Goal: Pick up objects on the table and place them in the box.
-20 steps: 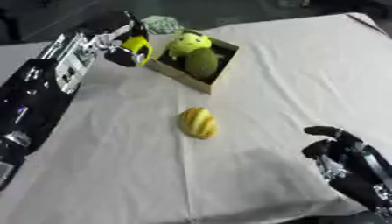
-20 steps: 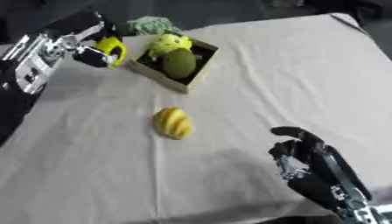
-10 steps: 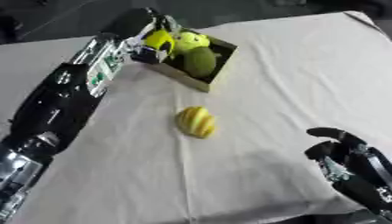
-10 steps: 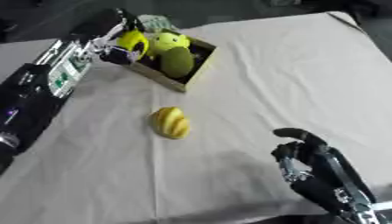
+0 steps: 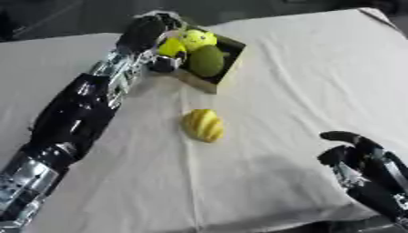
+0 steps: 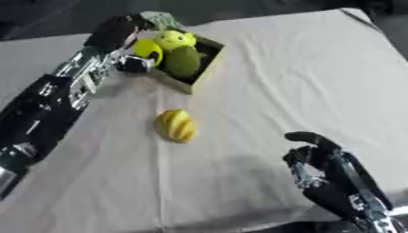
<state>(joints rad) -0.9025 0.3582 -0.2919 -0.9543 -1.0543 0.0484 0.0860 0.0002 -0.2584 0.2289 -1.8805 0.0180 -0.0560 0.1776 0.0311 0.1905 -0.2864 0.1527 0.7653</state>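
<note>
Left hand (image 5: 150, 32) reaches over the near-left edge of the box (image 5: 226, 69) in the left eye view, fingers curled round a yellow ball (image 5: 170, 47) held at the rim, not yet let go. Inside already lie a yellow-green plush toy and a dark green fruit (image 5: 206, 60).

From the right eye view, a yellow ridged croissant (image 6: 175, 125) lies on the white tablecloth (image 6: 263, 63), well apart from the box, judged the last pickup. Right hand (image 6: 318, 161) idles near the lower right corner, fingers curled, empty.
</note>
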